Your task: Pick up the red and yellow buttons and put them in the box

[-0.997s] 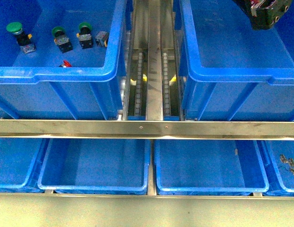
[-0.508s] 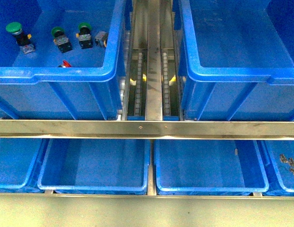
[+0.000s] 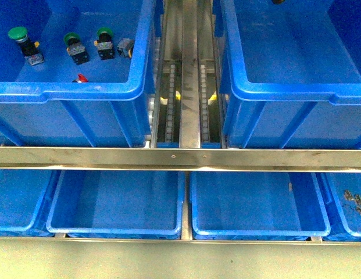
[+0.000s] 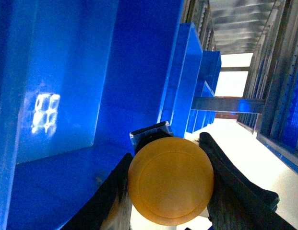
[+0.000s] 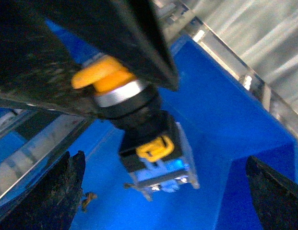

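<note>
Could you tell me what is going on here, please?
Only the left arm holds a yellow button. The left gripper is shut on the button, cap toward its camera; the right gripper is open and empty, over a blue crate. In the front view, green buttons and something red lie in the far left crate.

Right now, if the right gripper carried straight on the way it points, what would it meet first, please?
Most likely the yellow button held by the left gripper: the right gripper is open and empty, and that button lies ahead of it. Depth is unclear.
</note>
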Controlling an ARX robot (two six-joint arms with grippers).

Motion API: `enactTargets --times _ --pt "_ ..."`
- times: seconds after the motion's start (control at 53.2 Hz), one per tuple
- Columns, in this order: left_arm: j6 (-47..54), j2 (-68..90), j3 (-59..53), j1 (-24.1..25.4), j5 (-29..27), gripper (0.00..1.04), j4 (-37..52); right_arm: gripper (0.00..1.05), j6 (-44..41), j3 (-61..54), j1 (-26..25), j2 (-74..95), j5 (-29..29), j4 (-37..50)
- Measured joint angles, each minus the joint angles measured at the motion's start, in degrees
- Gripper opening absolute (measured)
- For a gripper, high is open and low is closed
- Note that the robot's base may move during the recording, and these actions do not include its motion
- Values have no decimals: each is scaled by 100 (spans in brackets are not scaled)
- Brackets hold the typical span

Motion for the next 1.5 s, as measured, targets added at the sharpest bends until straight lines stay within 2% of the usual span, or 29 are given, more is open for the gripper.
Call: enactTargets --times 0.451,0.884,1.015,1.185,1.279,1.448,1.504 --pt "9 -15 -4 -7 2 35 -31 98 -70 -181 -44 -74 -98 -15" --pt "26 -15 -4 -7 -22 35 -68 98 -153 411 -70 363 -278 -22" --pt "28 -15 -4 -7 -33 35 -74 80 -142 448 -70 391 -299 -63" --pt "46 -15 -4 -11 -72 35 -105 49 -129 448 -92 398 -343 -63" --pt "66 -15 -4 -17 -96 35 -105 37 -125 448 -103 398 -407 -63" --pt "133 -15 -4 -15 -94 35 -107 33 -122 420 -114 398 -437 -46" --pt "186 -15 -4 -15 -96 43 -111 33 -22 407 -118 398 -479 -24"
